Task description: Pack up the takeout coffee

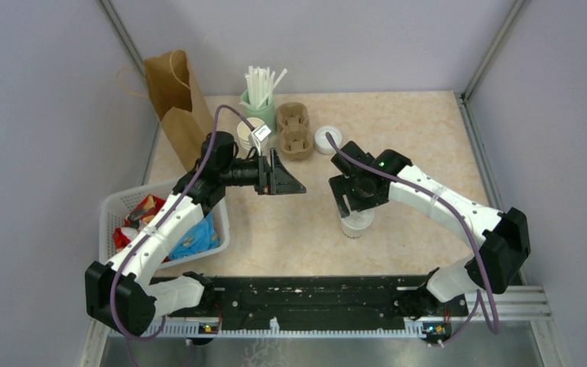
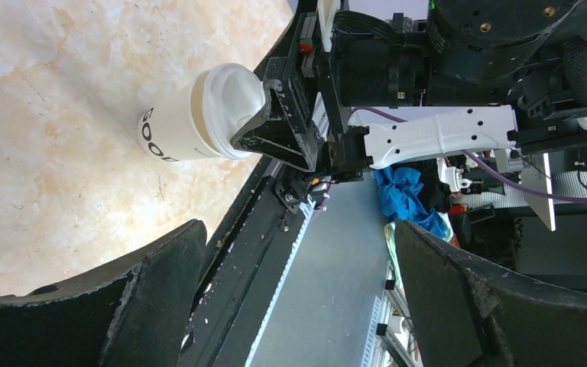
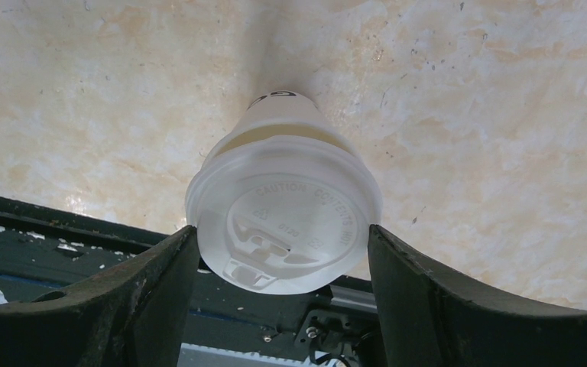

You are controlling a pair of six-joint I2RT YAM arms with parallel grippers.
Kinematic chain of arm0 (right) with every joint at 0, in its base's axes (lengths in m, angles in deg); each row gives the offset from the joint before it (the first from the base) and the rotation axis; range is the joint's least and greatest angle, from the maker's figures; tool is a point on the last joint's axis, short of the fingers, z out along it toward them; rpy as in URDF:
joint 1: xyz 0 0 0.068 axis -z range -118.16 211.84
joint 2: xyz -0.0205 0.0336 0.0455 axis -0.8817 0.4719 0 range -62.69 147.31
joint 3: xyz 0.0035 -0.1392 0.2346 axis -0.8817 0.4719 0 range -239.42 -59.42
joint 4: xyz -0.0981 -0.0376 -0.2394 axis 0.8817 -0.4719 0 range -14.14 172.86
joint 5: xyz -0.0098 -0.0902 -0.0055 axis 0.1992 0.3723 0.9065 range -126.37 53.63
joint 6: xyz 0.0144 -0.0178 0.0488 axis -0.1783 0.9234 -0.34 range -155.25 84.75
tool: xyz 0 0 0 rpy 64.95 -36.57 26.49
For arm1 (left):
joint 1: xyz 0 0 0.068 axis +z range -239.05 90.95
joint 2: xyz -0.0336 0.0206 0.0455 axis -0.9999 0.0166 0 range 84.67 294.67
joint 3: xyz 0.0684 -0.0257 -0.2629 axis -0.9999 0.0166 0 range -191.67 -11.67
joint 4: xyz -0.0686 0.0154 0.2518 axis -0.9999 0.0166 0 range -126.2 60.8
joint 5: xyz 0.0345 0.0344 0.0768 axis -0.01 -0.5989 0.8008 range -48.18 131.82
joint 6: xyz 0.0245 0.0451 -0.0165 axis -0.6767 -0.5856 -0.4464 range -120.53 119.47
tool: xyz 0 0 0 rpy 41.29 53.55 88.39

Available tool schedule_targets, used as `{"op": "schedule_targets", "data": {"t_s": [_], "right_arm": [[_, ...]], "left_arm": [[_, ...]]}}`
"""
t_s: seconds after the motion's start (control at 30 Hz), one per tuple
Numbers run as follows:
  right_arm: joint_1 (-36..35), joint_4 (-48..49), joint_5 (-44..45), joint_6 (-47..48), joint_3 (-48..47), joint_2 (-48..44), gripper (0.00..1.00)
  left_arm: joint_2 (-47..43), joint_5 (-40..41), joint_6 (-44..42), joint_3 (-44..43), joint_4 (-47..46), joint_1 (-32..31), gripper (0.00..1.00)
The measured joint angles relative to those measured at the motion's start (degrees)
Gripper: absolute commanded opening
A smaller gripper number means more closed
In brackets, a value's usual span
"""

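Note:
The takeout coffee (image 1: 356, 223), a cream-white cup with dark lettering and a white lid, stands upright on the table near the front, right of centre. My right gripper (image 1: 354, 200) hangs straight over it. In the right wrist view both fingers stand at opposite edges of the lid (image 3: 284, 222), but the right gripper (image 3: 283, 231) is opening, not shut on it. My left gripper (image 1: 284, 180) hovers to the left of the cup, pointing right. Its fingers (image 2: 160, 267) stand wide apart and hold nothing. The left wrist view shows the standing cup (image 2: 176, 126) with a right finger beside the lid.
A brown paper bag (image 1: 174, 95) stands at the back left. Beside it are a green cup of straws (image 1: 258, 95), a stack of paper cups (image 1: 246, 136), a brown cup carrier (image 1: 293, 130) and a loose lid (image 1: 327, 139). A white basket (image 1: 115, 206) of snacks sits front left.

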Motion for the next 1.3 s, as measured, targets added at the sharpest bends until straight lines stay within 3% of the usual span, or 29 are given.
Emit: {"op": "schedule_targets", "data": {"t_s": [0.5,0.93,1.1,1.3], "right_arm": [[0.0,0.3,0.3,0.3,0.0,2.5,0.78],[0.0,-0.7,0.6,0.7,-3.4,3.7,0.96],[1.0,-1.1,-1.2,0.7,-7.8,2.7,0.97],[6.1,-1.1,-6.4,1.7,-6.4,-3.6,0.97]], "left_arm": [[0.0,0.0,0.4,0.0,0.0,-0.2,0.98],[1.6,2.1,0.8,-0.2,0.9,-1.0,0.98],[6.3,5.9,1.3,-2.2,4.8,-3.6,0.98],[11.4,9.5,3.7,-4.5,6.0,-9.6,0.98]]}}
